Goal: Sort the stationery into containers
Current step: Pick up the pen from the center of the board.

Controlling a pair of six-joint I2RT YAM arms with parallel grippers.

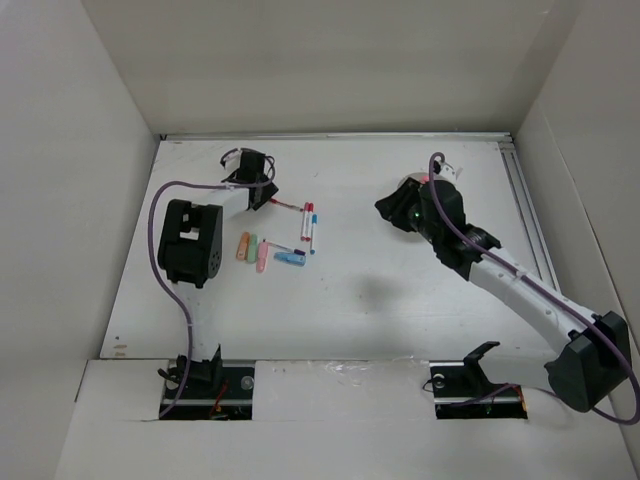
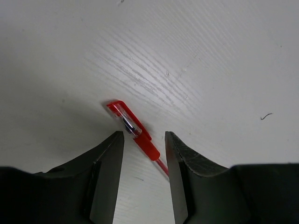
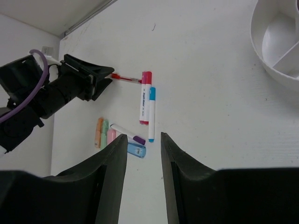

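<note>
A thin red pen (image 2: 135, 133) lies on the white table between the jaws of my left gripper (image 2: 144, 135), which is open and low over it. In the top view the left gripper (image 1: 266, 196) is at the pen's (image 1: 287, 206) left end. Two white markers (image 1: 308, 225) with red and blue caps lie just right of it. Pastel orange (image 1: 243, 247), green (image 1: 253, 247), pink (image 1: 262, 258) and blue (image 1: 290, 258) pieces lie below. My right gripper (image 3: 144, 137) is open and empty, raised beside the round white divided tub (image 3: 271, 60).
A white marker with a purple cap (image 3: 127, 134) lies across the pastel pieces. White walls enclose the table on three sides. A metal rail (image 1: 520, 200) runs along the right edge. The tub is mostly hidden under the right arm in the top view.
</note>
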